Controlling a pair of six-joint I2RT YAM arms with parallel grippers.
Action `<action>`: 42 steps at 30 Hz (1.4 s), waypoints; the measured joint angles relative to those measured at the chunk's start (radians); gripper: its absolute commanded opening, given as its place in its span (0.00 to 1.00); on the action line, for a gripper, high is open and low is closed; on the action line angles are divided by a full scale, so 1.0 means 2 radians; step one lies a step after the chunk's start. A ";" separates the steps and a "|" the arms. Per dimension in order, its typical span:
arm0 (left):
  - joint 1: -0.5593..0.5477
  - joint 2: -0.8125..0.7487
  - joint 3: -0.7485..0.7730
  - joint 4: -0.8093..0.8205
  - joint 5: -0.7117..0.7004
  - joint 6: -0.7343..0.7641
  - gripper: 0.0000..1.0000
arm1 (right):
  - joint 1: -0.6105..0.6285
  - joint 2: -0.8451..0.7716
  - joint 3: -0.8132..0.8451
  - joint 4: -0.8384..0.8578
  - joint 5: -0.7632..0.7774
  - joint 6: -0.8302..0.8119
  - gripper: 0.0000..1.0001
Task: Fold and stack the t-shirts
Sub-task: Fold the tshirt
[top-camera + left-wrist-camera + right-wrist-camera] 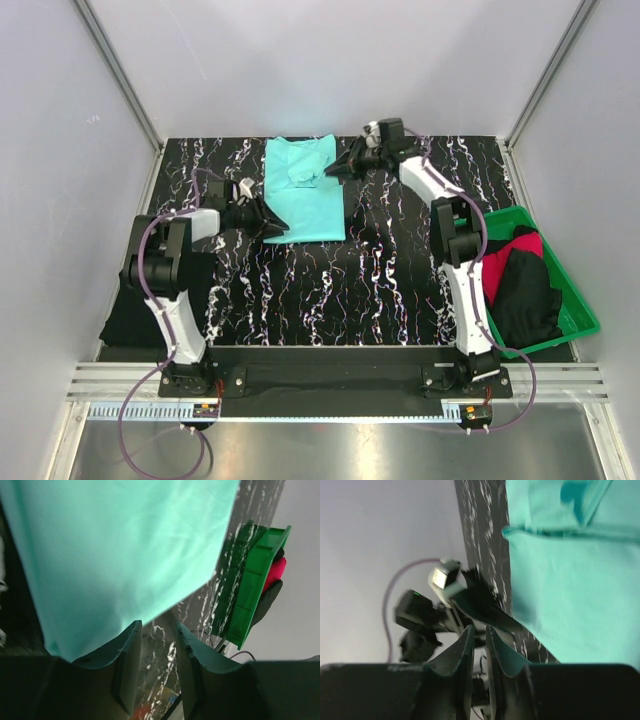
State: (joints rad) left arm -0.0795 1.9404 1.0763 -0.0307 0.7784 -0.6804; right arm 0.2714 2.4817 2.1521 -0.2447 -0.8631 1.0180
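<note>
The turquoise-mint t-shirt (305,190) lies partly folded on the far middle of the black marbled mat (330,290). My left gripper (268,225) is at its near left corner, low over the mat. In the left wrist view the gripper (157,625) is open and empty, with the shirt (125,545) just beyond its left finger. My right gripper (335,170) is at the shirt's right edge. In the right wrist view it (479,629) is almost shut, with nothing between the jaws, and the shirt (580,580) lies to its right.
A green tray (580,310) at the right holds a black shirt (525,290) and a red-pink shirt (520,245). The tray (255,580) also shows in the left wrist view. Black cloth (125,320) lies on the mat's near left corner, beneath the left arm.
</note>
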 measured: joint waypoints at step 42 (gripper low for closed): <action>-0.009 -0.267 -0.216 -0.108 -0.075 0.039 0.55 | 0.020 -0.325 -0.665 0.117 0.039 -0.102 0.40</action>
State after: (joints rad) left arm -0.0978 1.4071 0.6445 -0.2466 0.6292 -0.6025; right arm 0.3111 1.8320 0.8215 -0.0097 -0.7856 0.8139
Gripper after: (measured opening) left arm 0.530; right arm 0.337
